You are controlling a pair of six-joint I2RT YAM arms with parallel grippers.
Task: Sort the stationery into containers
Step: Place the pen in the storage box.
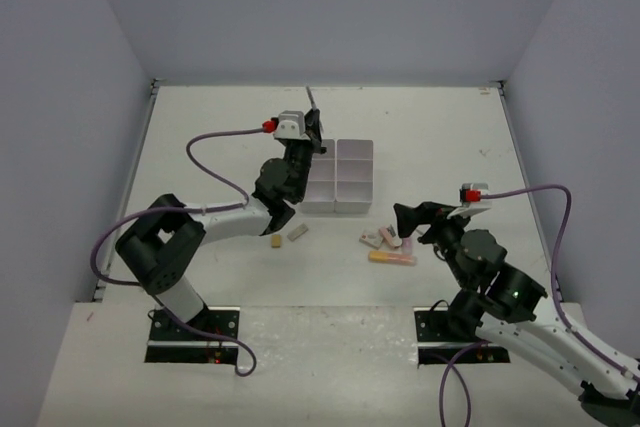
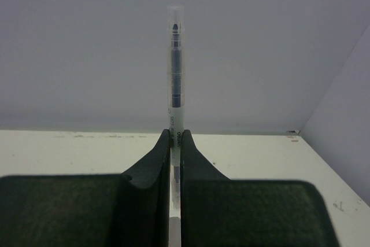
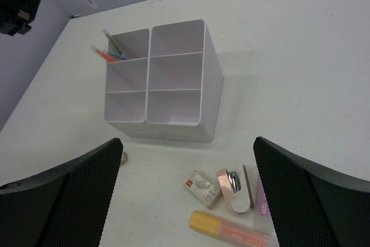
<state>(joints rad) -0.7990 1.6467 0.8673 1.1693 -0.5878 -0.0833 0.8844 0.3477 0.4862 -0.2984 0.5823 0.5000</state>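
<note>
My left gripper (image 2: 176,134) is shut on a thin white pen (image 2: 176,67) that stands upright out of the jaws. It hangs over the far left side of the white six-compartment organizer (image 1: 336,175). An orange and a green pen (image 3: 107,55) lean in the organizer's far left compartment. My right gripper (image 3: 186,143) is open well above the table, near a pile: an orange marker (image 3: 231,231), a wrapped eraser (image 3: 202,187), a pink stapler-like item (image 3: 237,189) and a flat pink item (image 3: 263,206). A tan eraser (image 1: 274,241) and a grey-wrapped one (image 1: 297,233) lie near the left arm.
The organizer's outer wall (image 3: 211,102) stands between the two grippers. Grey walls close the table on the left, far and right sides. The left arm's purple cable (image 1: 215,142) loops above the table to the left of the organizer.
</note>
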